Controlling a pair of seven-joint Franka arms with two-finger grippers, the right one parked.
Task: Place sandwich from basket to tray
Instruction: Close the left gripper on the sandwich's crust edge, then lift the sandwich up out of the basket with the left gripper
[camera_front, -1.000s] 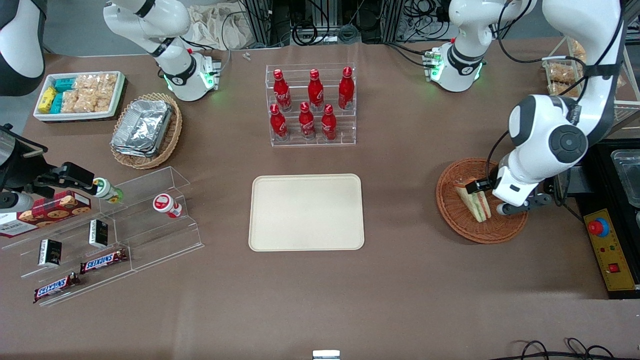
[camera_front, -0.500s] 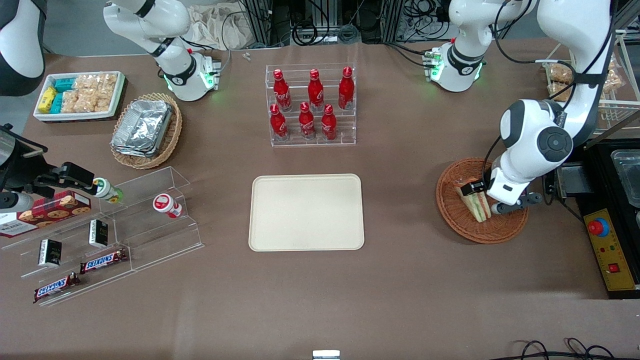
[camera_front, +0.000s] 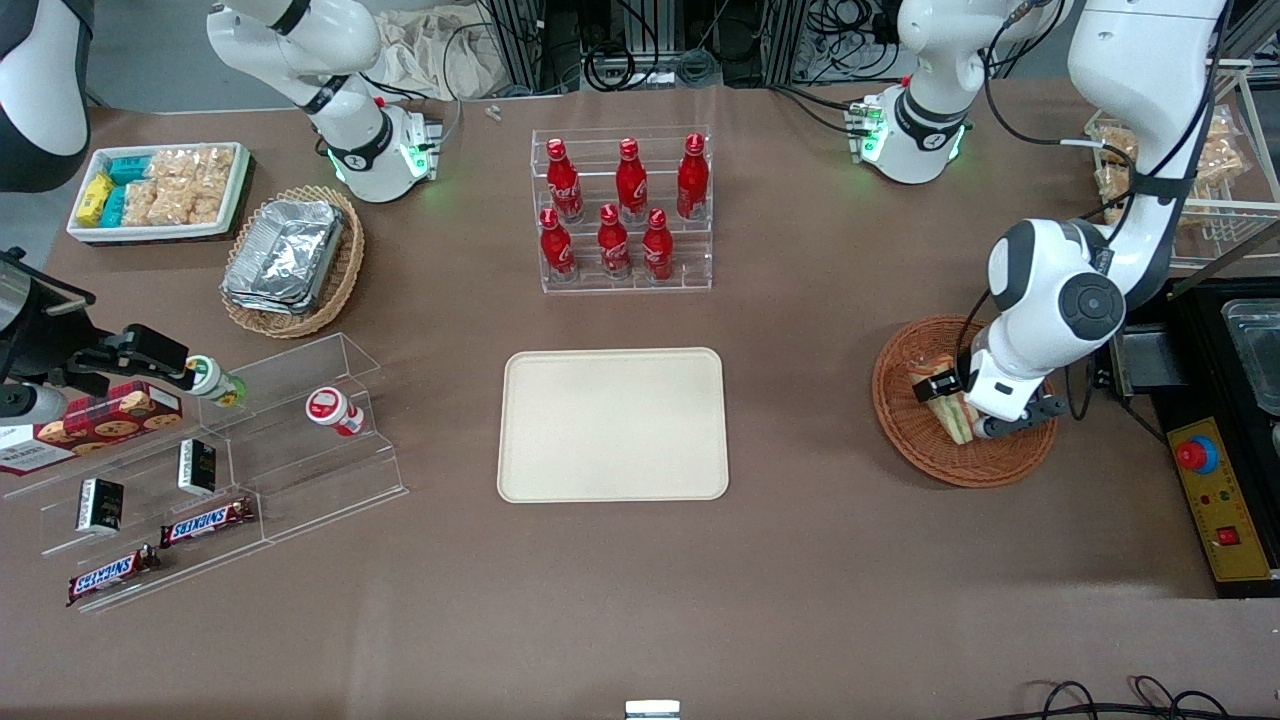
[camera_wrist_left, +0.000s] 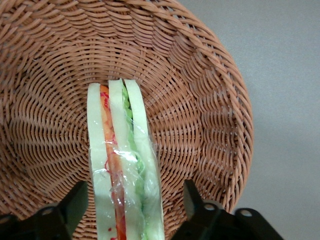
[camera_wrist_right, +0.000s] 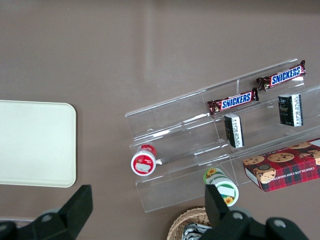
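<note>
The left arm's gripper (camera_wrist_left: 135, 210) is sinking lower, its spread fingers (camera_wrist_left: 75, 205) straddling the clear-wrapped triangular sandwich (camera_wrist_left: 125, 165) in the reddish-brown wicker basket (camera_wrist_left: 200, 115) near the working arm's table edge.

Six red bottles (camera_front: 620, 210) in a clear rack, foil containers (camera_front: 285, 257) in a tan basket

Working arm (camera_front: 1060, 300): glossy white shells, grey round joint caps, black cables along links. Base (camera_front: 915, 125) green-lit beside bottle rack (camera_front: 622, 210). Claw (camera_wrist_left: 135, 210): black fingers.
</note>
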